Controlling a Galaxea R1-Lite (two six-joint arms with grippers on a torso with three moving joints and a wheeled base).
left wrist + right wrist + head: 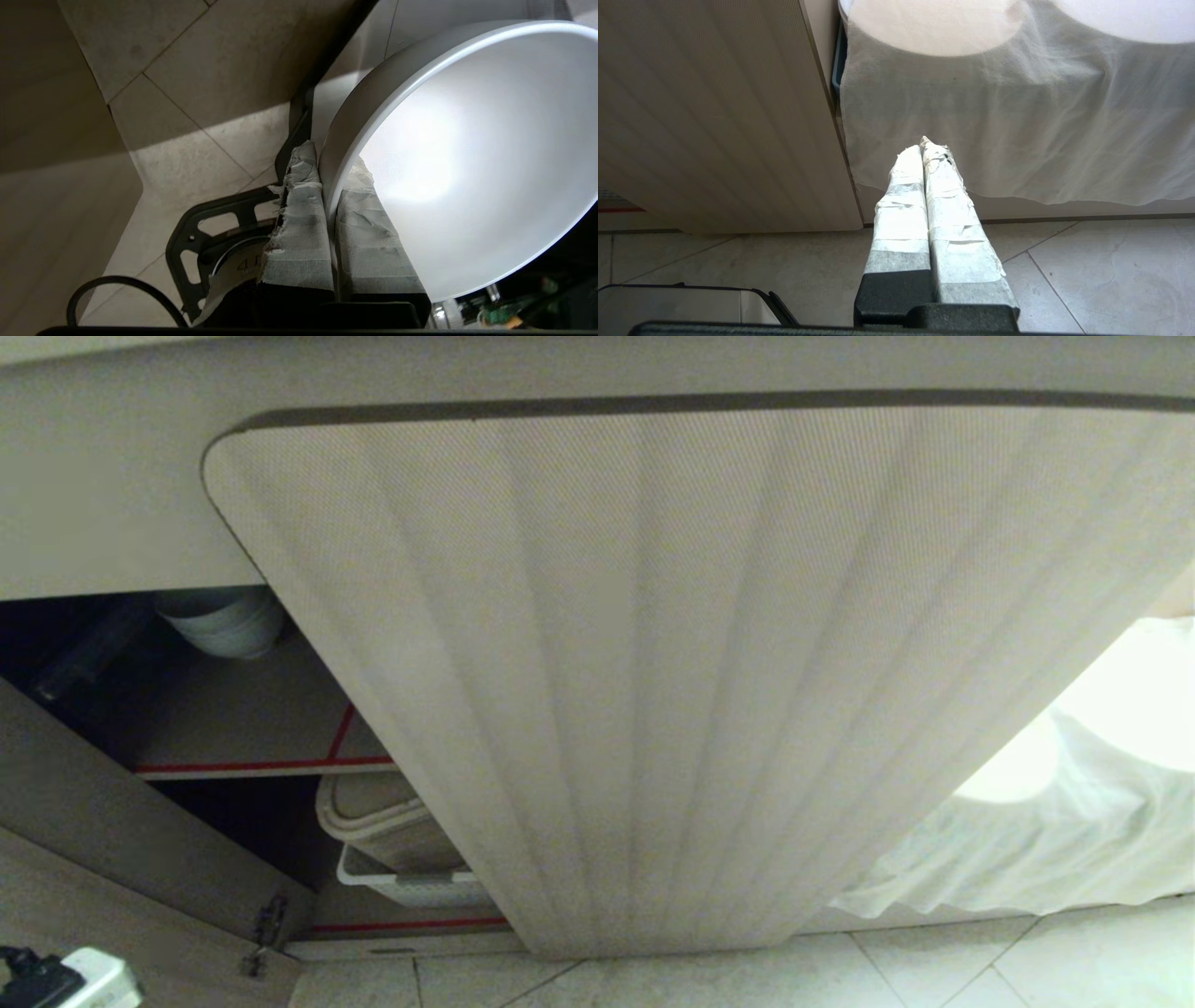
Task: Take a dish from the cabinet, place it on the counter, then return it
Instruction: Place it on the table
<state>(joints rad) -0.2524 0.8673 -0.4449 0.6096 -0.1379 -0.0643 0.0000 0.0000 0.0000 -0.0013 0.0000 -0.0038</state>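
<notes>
Filling most of the head view, the ribbed front panel of the cabinet (112,495) stands in front of the camera, with the bench edge (597,355) above it at the far top. A white cloth (1046,840) drapes over something at the right, above the tiled floor (934,971). To the left of the panel the cabinet interior is exposed: an upper shelf (271,747) edged in red tape carries stacked bowls (224,621) at its far end, and a beige bin (383,821) sits in a white basket (411,887) on the level below.

The dish (476,154) is out of the cabinet, clamped by its rim in the left end effector (329,186): one taped finger (299,219) lies outside the wall, the other inside. A rim pinch of this kind probably leaves the foot free for setting down. The dish is tilted, its hollow facing the wrist camera, with floor tiles behind it.

The right end effector (924,149) is parked low near the floor, fingers pressed together on nothing, pointing at the cloth.
</notes>
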